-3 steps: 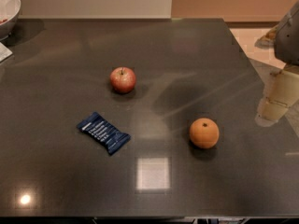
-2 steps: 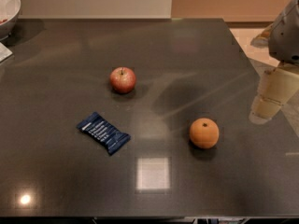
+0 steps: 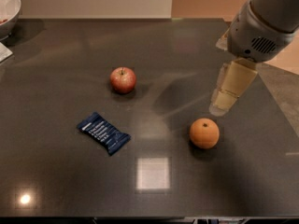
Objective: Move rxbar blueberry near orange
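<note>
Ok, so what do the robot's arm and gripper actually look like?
The arm is a thick, rounded light-grey casing with a small patch of dark vent slots. The gripper below it is pale cream-tan, blocky and flat-sided, at the right of the view, near the orange. No cables or markings show.

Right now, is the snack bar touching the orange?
Apart. The camera view shows open table between snack bar and orange; the gripper hovers near the orange.
</note>
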Motion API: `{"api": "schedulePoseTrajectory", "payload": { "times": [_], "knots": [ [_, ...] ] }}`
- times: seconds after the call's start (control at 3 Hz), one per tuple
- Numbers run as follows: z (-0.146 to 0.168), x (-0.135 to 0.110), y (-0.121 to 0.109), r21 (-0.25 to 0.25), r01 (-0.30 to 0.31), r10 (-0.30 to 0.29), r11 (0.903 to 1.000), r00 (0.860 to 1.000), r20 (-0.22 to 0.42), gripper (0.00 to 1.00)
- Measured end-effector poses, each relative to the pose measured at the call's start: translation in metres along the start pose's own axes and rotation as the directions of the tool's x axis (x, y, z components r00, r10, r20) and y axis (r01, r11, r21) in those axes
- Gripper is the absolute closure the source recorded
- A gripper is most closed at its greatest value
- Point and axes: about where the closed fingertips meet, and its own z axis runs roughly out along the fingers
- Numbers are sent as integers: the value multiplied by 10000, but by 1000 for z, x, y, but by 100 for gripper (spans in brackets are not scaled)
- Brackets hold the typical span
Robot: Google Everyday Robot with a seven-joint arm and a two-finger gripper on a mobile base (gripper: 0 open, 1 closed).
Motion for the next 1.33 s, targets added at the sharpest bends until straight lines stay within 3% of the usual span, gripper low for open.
{"api": "schedulePoseTrajectory", "payload": {
  "times": [0.67,1.33],
  "knots": [
    [42,-68,14,-390,-118,125,9992,9997,188,0],
    [92,-114,42,-792,-226,199,9966,9992,-350,0]
  ]
}}
